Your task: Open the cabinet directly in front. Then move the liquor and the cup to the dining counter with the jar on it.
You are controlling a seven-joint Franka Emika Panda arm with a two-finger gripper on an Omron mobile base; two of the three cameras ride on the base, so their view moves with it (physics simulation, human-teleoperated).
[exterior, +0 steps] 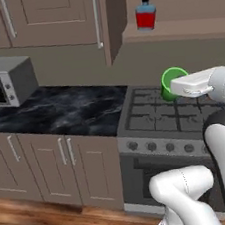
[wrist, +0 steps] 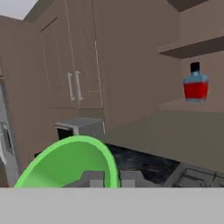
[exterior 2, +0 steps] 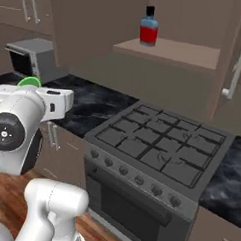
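Cup (exterior: 170, 83) sat clamped in the gripper (wrist: 111, 178) in front of the stove (exterior: 170, 115); liquor (exterior: 145, 13) was on the cabinet (exterior: 174, 27) shelf.

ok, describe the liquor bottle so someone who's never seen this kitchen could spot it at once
Find the grey stove, then look up to the open taupe cabinet above it. On its bare shelf stands the liquor, upright and alone, near the shelf's left end. It is a small squat bottle with a pale blue body, a broad red label and a short black cap, unlike the green cup at the gripper.
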